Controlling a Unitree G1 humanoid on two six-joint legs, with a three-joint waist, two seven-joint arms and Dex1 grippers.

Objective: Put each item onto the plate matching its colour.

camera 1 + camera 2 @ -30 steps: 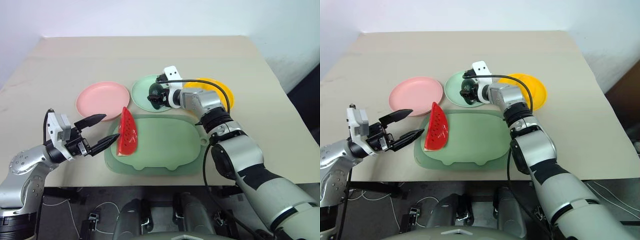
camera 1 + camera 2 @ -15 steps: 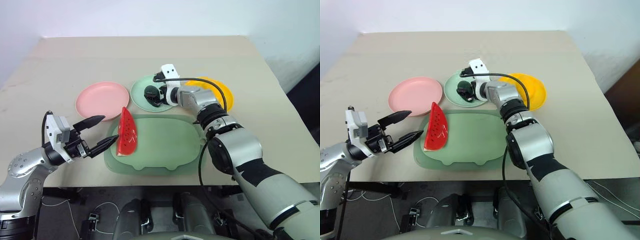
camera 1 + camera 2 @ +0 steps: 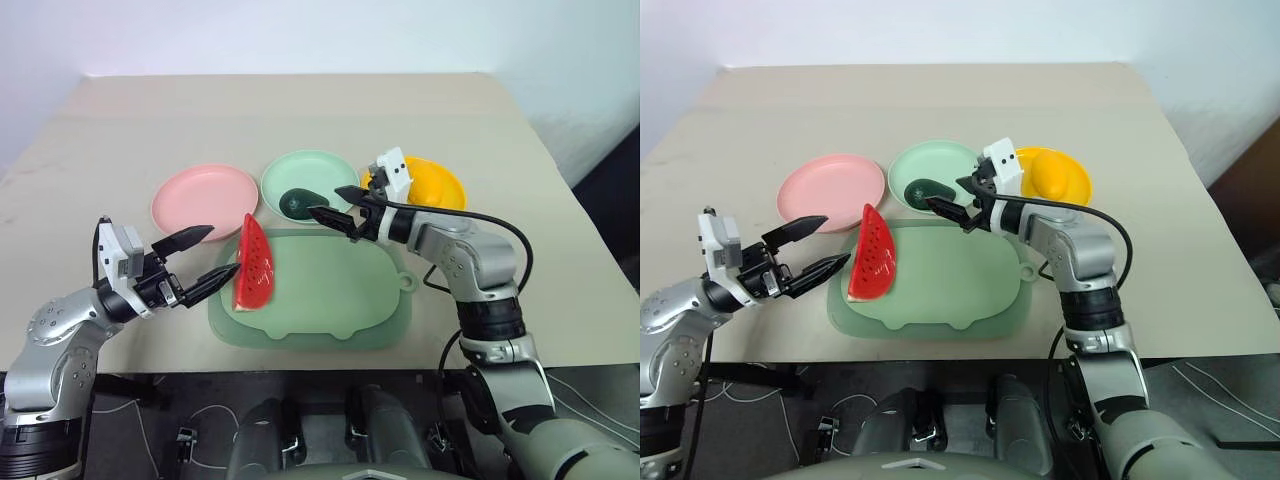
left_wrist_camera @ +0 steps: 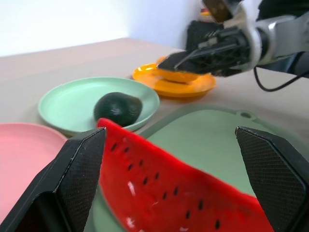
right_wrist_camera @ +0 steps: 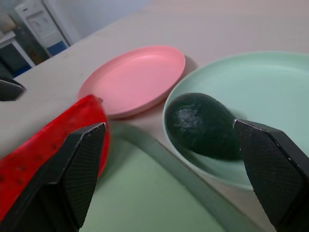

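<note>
The watermelon wedge (image 3: pixel 254 266) is standing on edge on the green mat (image 3: pixel 330 300), center-left of frame, w/ the open left gripper (image 3: pixel 205 258) flanking it. The right gripper (image 3: pixel 335 207) is open and empty beside the avocado (image 3: pixel 297 202), which is lying in the green plate (image 3: pixel 310 180). Risk: the wedge is tipping if the fingers close off-center, missing the pink plate (image 3: pixel 200 193).

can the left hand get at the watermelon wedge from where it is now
Probably yes. The left hand is open, its fingers pointing at the watermelon wedge, which stands on the edge of the green mat with nothing between them. The right hand is apart, near the avocado.
</note>
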